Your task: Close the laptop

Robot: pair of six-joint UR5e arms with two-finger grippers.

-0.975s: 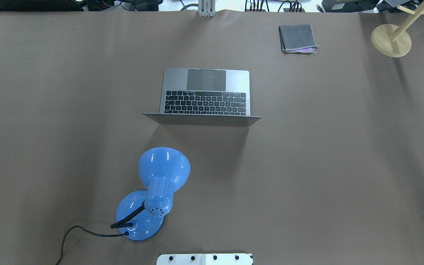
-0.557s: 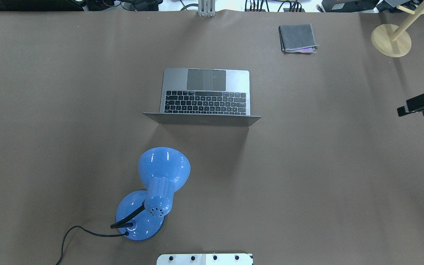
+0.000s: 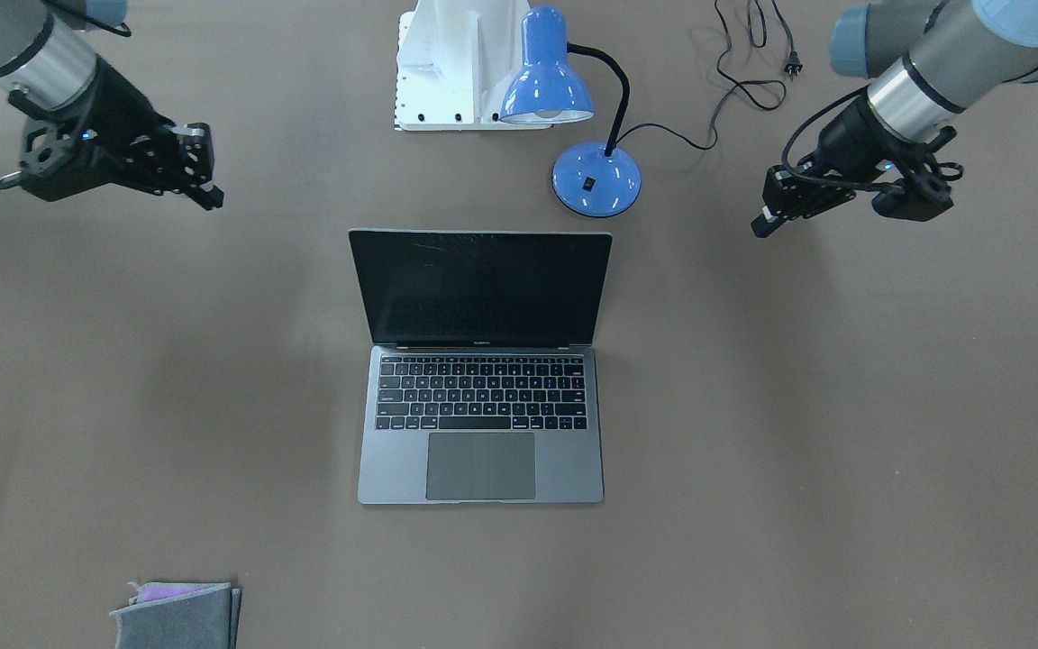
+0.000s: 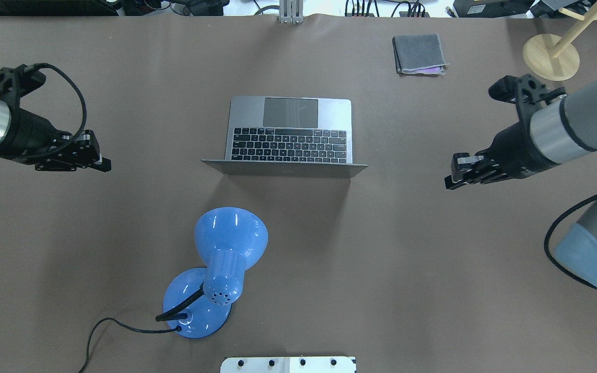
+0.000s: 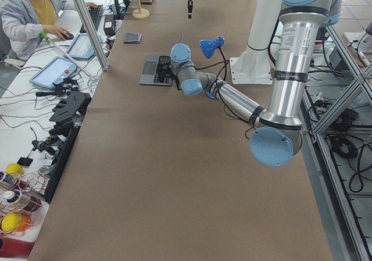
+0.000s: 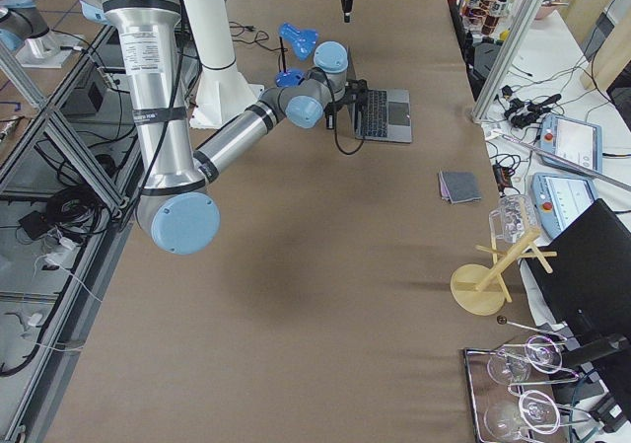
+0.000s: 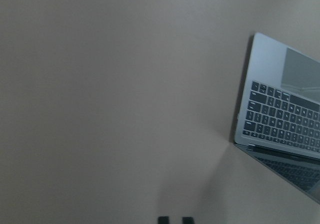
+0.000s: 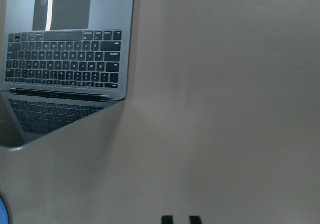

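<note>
The space-grey laptop (image 4: 290, 134) stands open in the middle of the table, its lid upright and its dark screen (image 3: 480, 288) facing away from the robot. My left gripper (image 4: 104, 166) hovers well to the laptop's left, shut and empty. My right gripper (image 4: 451, 181) hovers well to its right, shut and empty. Neither touches the laptop. The left wrist view shows the laptop (image 7: 280, 119) at its right edge. The right wrist view shows the laptop (image 8: 70, 59) at its upper left.
A blue desk lamp (image 4: 228, 243) with a black cord stands on the robot's side of the laptop, just behind the lid. A folded grey cloth (image 4: 418, 53) lies at the far right. A wooden stand (image 4: 551, 56) is in the far right corner.
Both arms have come in from the table's sides toward the laptop. One second ago neither showed. The laptop and lamp have not moved.
</note>
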